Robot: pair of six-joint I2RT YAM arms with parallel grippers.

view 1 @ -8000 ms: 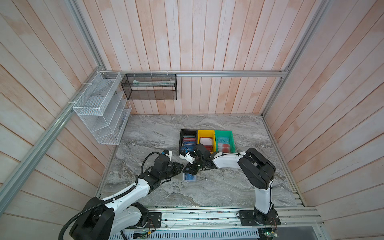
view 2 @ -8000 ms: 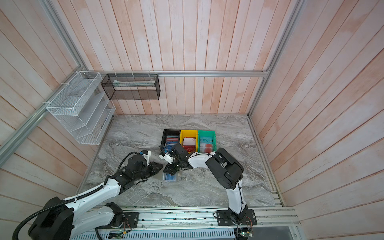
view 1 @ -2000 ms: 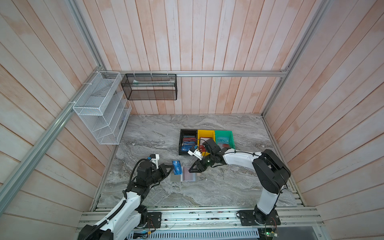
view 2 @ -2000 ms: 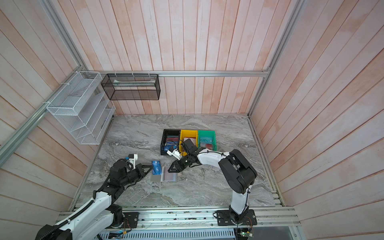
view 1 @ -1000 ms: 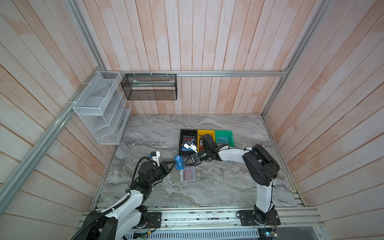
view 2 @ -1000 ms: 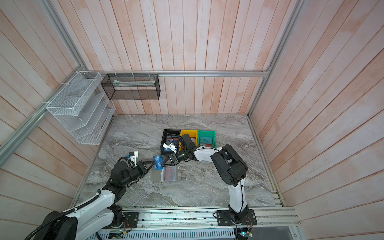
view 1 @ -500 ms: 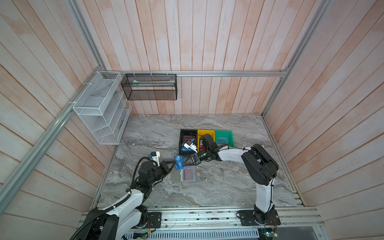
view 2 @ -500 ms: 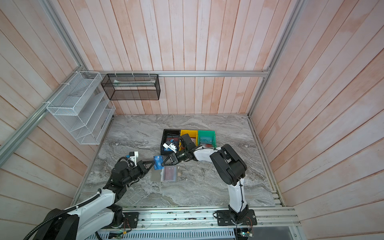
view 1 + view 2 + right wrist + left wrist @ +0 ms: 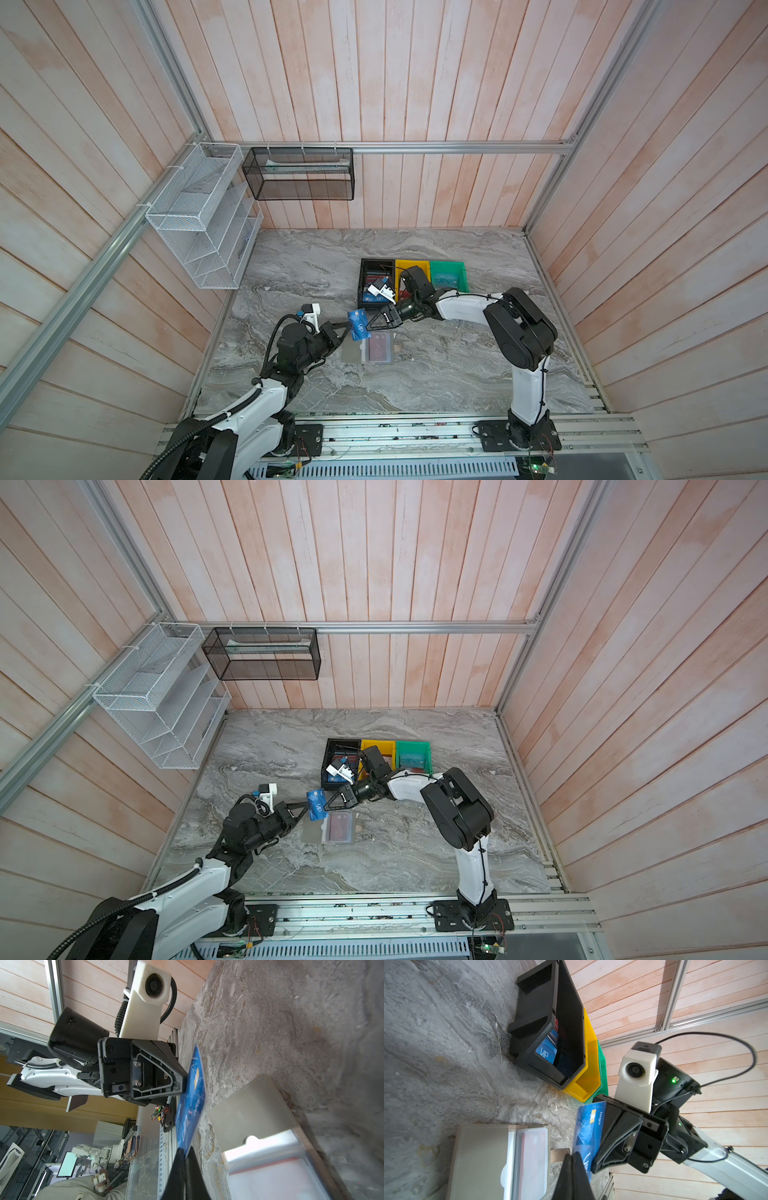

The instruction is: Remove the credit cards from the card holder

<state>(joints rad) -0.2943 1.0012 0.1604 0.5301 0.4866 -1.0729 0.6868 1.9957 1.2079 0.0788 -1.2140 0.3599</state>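
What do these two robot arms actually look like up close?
The left arm and right arm have white links and bulky black joints. The left end effector and right end effector are black ribbed wedges, each with a white camera housing and black cable.

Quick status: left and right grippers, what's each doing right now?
left gripper: shut on the blue card.
right gripper: shut on the same blue card.
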